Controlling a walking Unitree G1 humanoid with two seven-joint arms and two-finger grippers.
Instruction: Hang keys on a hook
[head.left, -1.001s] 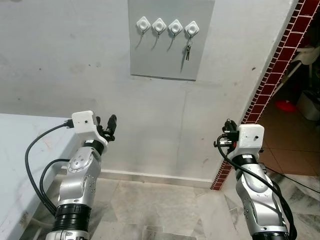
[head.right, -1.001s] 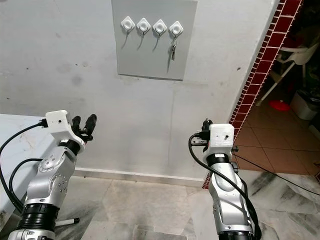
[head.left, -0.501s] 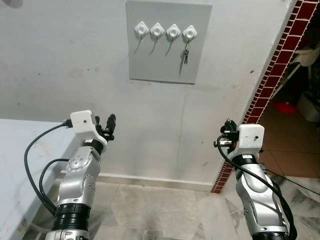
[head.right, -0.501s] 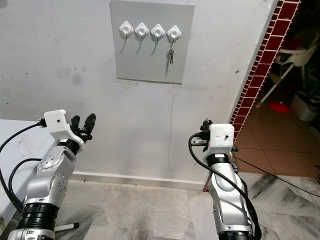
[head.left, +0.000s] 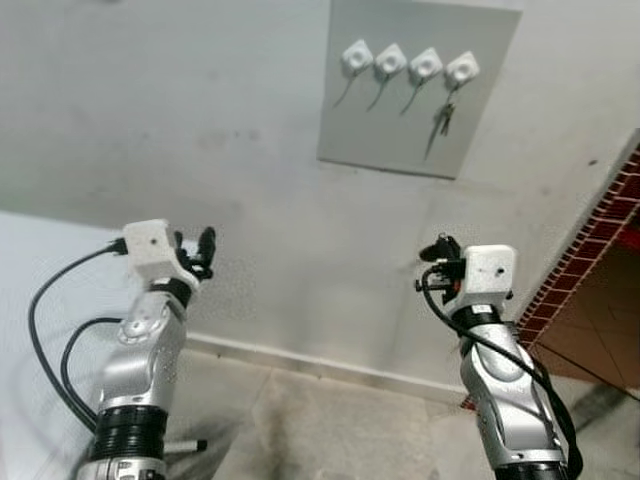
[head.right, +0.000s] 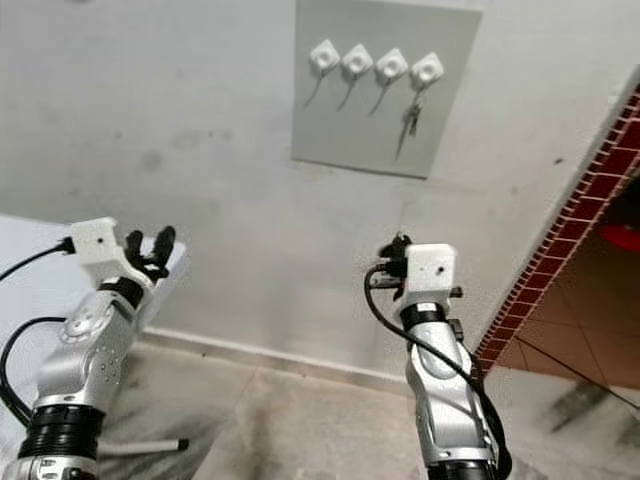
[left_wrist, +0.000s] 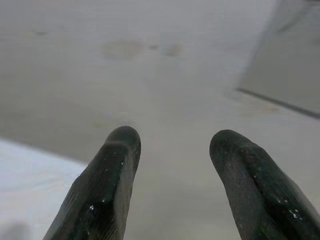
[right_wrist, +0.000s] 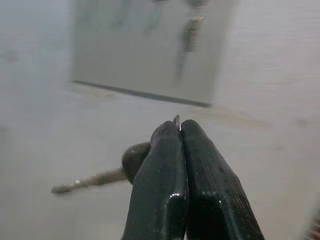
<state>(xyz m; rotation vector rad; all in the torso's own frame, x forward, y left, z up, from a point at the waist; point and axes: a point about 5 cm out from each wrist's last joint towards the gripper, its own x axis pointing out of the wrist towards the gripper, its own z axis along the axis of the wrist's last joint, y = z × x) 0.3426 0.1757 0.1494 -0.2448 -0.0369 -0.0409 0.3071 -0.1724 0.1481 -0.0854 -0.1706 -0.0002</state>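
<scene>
Grey plaster wall (head.left: 200, 120) ahead, pale marble-look floor (head.left: 330, 430) below, red brick-tile edging (head.left: 590, 270) at the robot's right. White surface (head.left: 40, 300) runs along the robot's left side. Grey panel (head.left: 415, 85) mounted high on the wall, carrying a row of four white hooks (head.left: 410, 64). One set of keys (head.left: 443, 118) hangs from the hook furthest to the robot's right; the other three hooks carry only thin wire prongs.

Both silver arms raised toward the wall, well below the panel. Left claw (head.left: 197, 252) is up beside the white surface, fingers (left_wrist: 110, 180) spread apart with nothing between them, wall behind. Right claw (head.left: 440, 250) is near the middle of the wall below the panel, fingers (right_wrist: 170, 170) pressed together, pinching a key ring: a sliver of metal shows at the fingertips, and a key (right_wrist: 95, 178) with a dark head sticks out sideways beside the fingers. In the right wrist view the grey panel and the hanging keys are blurred, above and beyond the fingertips, well apart from the held key. Black cables loop from both wrist housings.
</scene>
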